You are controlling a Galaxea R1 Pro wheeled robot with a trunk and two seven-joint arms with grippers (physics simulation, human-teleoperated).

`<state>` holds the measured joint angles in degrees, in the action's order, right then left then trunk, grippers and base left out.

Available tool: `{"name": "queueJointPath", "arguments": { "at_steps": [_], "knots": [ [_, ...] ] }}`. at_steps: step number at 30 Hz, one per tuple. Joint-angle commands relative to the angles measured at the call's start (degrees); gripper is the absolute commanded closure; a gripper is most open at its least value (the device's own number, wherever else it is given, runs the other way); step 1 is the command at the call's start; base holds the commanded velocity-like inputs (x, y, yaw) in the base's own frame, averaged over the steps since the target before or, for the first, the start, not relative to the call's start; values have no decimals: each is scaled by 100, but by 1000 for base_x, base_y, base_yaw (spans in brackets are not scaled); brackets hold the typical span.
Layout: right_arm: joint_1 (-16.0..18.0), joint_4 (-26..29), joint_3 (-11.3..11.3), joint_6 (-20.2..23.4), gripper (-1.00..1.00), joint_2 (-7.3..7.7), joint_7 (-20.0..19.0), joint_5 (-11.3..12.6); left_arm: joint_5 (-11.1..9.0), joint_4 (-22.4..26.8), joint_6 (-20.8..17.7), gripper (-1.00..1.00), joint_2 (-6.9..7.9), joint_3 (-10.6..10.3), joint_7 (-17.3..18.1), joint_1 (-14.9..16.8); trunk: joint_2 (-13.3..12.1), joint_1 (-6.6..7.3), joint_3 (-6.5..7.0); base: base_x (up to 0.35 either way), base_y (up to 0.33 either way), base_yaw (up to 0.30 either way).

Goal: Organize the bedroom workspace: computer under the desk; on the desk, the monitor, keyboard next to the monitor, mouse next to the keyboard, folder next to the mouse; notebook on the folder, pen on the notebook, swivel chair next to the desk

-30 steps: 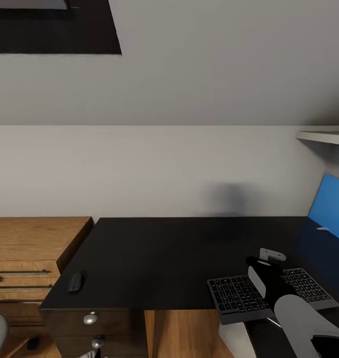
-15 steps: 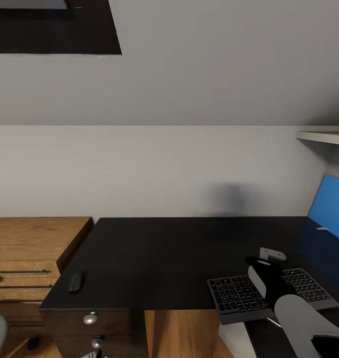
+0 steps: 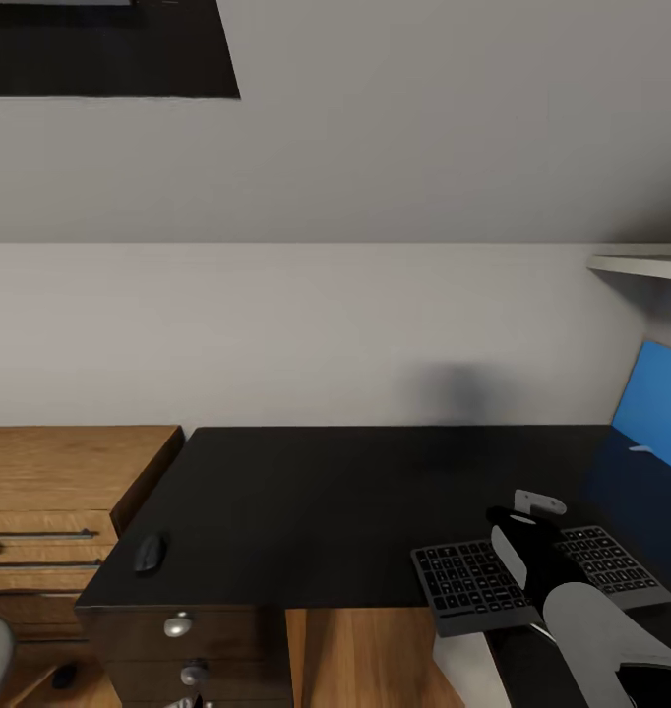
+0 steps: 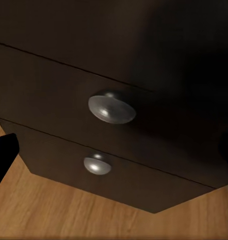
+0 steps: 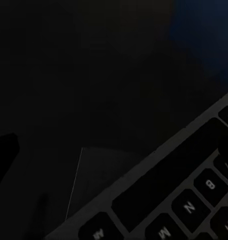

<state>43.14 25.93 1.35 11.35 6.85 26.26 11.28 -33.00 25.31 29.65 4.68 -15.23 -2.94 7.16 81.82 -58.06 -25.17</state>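
One keyboard lying on worktop under right gripper, jaws' state unclear; mouse sitting far left; left jaws' state unclear.

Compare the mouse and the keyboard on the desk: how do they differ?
The mouse is small and rounded; the keyboard is wide, flat and covered in keys. The mouse sits fully on the desk near its front left corner; the keyboard overhangs the front edge toward the right, under the right hand. Both are dark.
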Motion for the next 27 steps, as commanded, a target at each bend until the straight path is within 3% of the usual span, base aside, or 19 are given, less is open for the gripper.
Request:
{"name": "queueJointPath", "arguments": {
  "at_steps": [1,15,18,27],
  "knots": [
    [2,6,-7,33,-100,1,20,24,-37,1,24,-100,7,-47,-30,5,45,-22,-25,0,0,0],
    [2,-16,-12,46,-100,2,33,15,-39,2,23,-100,7,-42,-30,5,607,-330,-276,0,0,0],
    [2,-17,-12,158,-100,8,185,15,-38,1,23,-100,7,-42,-29,5,727,-396,-330,0,0,0],
    [2,-18,-44,262,-100,5,362,-2,-39,0,23,-100,15,-42,-24,5,727,-396,-330,0,0,0]
  ]
}}
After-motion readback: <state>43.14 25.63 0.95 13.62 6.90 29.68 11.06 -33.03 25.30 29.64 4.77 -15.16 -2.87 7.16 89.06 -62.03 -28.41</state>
